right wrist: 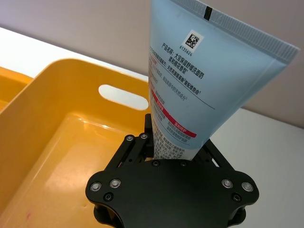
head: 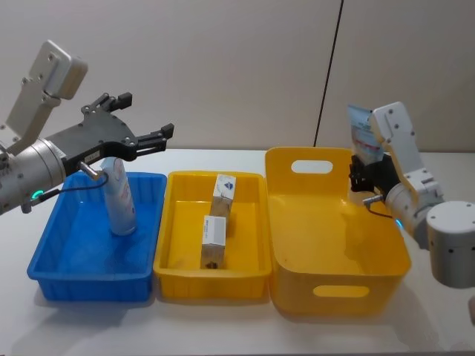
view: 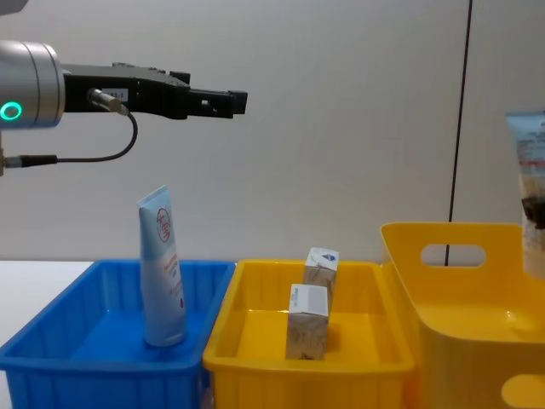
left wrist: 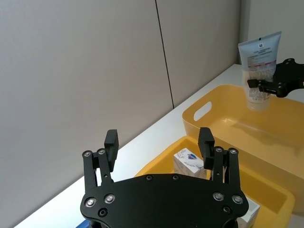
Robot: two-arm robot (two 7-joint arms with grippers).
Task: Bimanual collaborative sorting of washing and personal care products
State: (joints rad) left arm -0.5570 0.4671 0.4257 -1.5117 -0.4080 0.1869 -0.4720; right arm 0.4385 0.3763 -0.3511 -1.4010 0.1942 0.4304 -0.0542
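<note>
Holding a pale tube (right wrist: 204,85) by its lower part, crimped end up, your right pincer (head: 364,174) is clenched on it so the printed body rises upright above the fingers. Directly beneath that pincer sits the large yellow basket (head: 297,289), so the pose reads to me as a carry over a bin, not a release. Your left pincer (head: 145,115) hangs released, jaws spread wide with nothing between them. Just below it a second tube (head: 120,196) stands on its cap in the blue bin (head: 89,280), clear of the fingers. Between the two pincers and lower down, a beige carton (head: 214,241) and a second carton (head: 223,194) stand in the smaller yellow bin (head: 211,285) on the table (head: 208,159). Tubes in blue and cartons in yellow looks like the rule, so I judge the held tube belongs under your left pincer. Mind the standing tube there, since it looks easy to topple.
</note>
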